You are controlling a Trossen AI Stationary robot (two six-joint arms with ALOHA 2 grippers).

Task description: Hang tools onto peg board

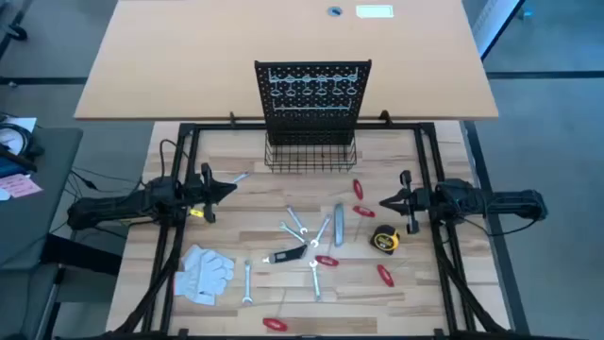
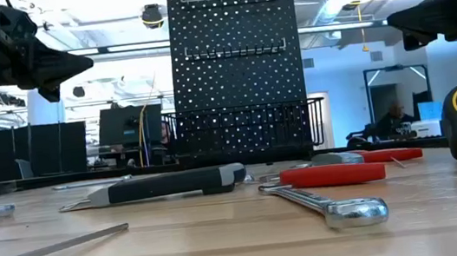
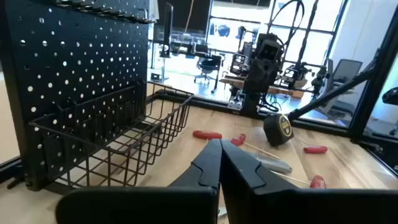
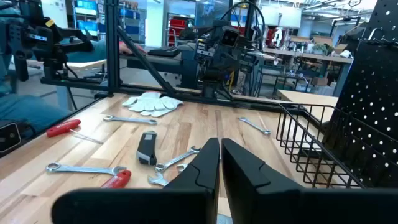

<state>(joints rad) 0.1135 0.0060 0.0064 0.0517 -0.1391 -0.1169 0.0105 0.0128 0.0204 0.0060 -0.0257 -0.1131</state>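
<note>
The black peg board [image 1: 312,94] stands upright at the table's far edge, with a wire basket [image 1: 311,156] along its base. The tools lie flat on the wood in front of it. They are several silver wrenches [image 1: 297,225], a grey utility knife [image 1: 338,225], a yellow-black tape measure [image 1: 384,240], red-handled pieces [image 1: 358,190] and a black-handled tool [image 1: 283,255]. My left gripper [image 1: 234,188] hovers shut at the left, above the table, pointing toward the right. My right gripper [image 1: 383,201] hovers shut at the right, pointing toward the left, above the tape measure's far side. Neither holds anything.
White work gloves [image 1: 204,275] lie at the near left. A small wrench [image 1: 238,177] lies just beyond my left gripper. A red-handled tool [image 1: 274,324] lies at the near edge. The black frame rails [image 1: 444,246] run along both table sides.
</note>
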